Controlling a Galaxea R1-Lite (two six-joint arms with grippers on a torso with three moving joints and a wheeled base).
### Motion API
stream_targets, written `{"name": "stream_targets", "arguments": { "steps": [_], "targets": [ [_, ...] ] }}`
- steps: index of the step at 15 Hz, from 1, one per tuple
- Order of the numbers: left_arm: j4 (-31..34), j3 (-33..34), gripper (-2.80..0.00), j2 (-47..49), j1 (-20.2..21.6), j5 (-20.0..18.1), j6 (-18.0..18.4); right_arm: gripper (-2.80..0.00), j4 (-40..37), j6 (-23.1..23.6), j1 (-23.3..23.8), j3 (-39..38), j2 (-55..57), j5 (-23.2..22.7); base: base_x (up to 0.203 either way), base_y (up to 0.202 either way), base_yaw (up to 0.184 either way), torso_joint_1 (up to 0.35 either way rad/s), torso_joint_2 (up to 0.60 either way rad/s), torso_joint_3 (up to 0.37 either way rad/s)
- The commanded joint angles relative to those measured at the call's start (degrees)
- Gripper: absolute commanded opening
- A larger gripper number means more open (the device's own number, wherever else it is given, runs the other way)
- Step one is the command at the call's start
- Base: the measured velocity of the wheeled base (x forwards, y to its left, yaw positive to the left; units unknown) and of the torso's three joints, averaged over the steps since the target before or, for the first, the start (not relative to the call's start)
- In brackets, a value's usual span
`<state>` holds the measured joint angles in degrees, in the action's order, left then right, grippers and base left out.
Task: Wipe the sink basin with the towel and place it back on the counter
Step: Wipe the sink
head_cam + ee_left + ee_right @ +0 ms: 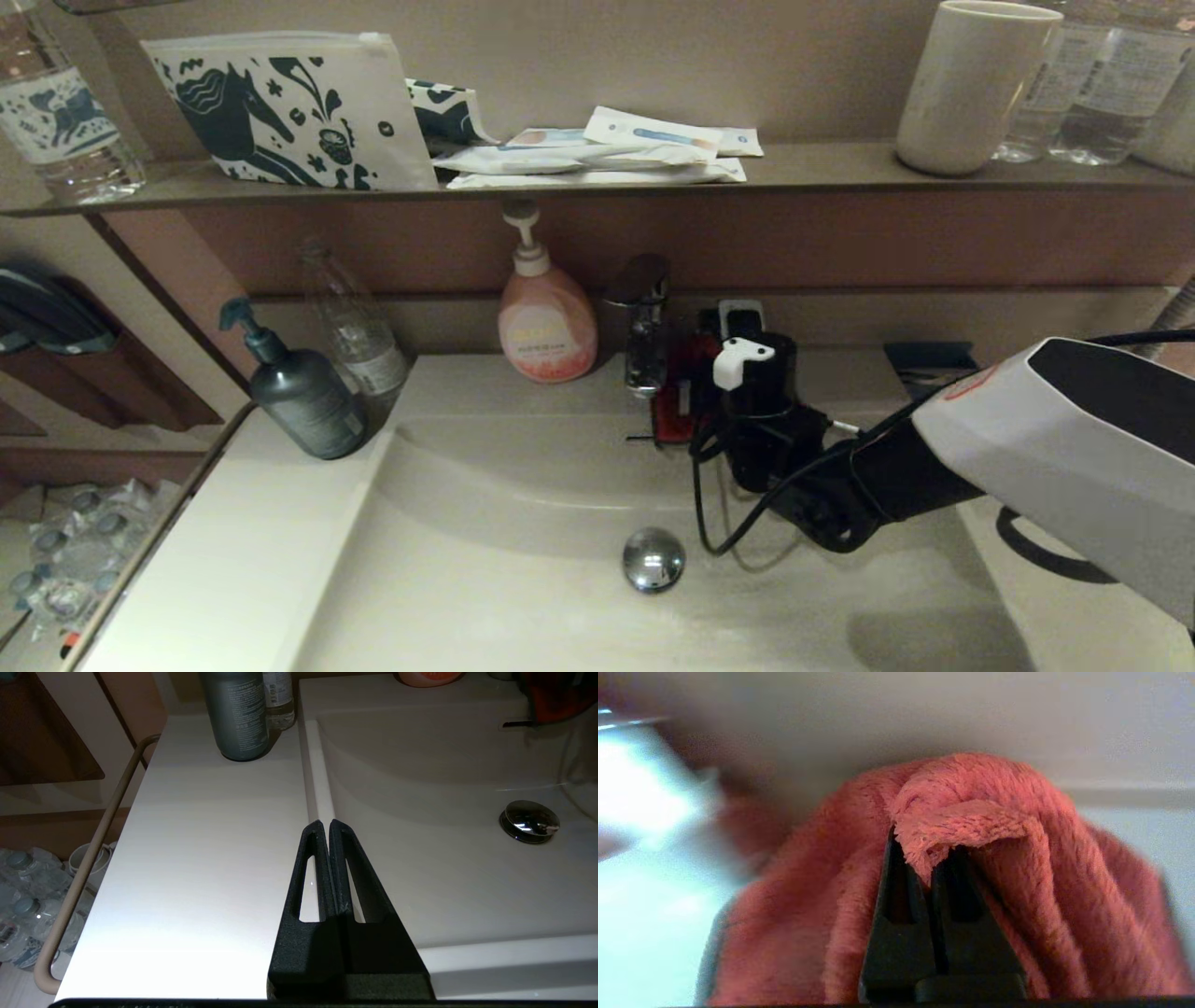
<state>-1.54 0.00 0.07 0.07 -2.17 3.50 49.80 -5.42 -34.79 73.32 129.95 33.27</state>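
Observation:
My right gripper (924,858) is shut on a fold of the orange-red towel (980,826), which drapes over both fingers. In the head view the right arm reaches to the back of the off-white sink basin (523,579), and the towel (674,411) shows as a red patch by the faucet, against the curved back wall and back ledge. The chrome drain plug (653,559) lies in front of it. My left gripper (325,826) is shut and empty, hovering over the seam between the counter (201,858) and the basin (444,858); it is out of the head view.
A chrome faucet (644,322) and pink soap pump bottle (546,322) stand on the back ledge. A grey pump bottle (303,392) and a clear bottle (359,327) stand at the counter's back left. Above, a brown shelf (822,168) holds pouches, packets and a cup (971,84).

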Motion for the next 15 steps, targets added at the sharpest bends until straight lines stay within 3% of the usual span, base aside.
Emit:
{"name": "stream_targets", "arguments": {
  "steps": [1,7,15],
  "targets": [
    [0.0,0.0,-2.80,0.0,0.0,0.0,0.0,-2.80,0.3,0.0,2.3,-1.2,-1.0,0.2,0.000,0.000,0.000,0.000,0.00,0.000],
    [0.0,0.0,-2.80,0.0,0.0,0.0,0.0,-2.80,0.8,-0.2,8.8,-7.8,-4.6,-0.4,0.000,0.000,0.000,0.000,0.00,0.000],
    [0.0,0.0,-2.80,0.0,0.0,0.0,0.0,-2.80,2.9,0.4,10.6,-27.4,-16.5,-0.2,0.000,0.000,0.000,0.000,0.00,0.000]
  ]
}}
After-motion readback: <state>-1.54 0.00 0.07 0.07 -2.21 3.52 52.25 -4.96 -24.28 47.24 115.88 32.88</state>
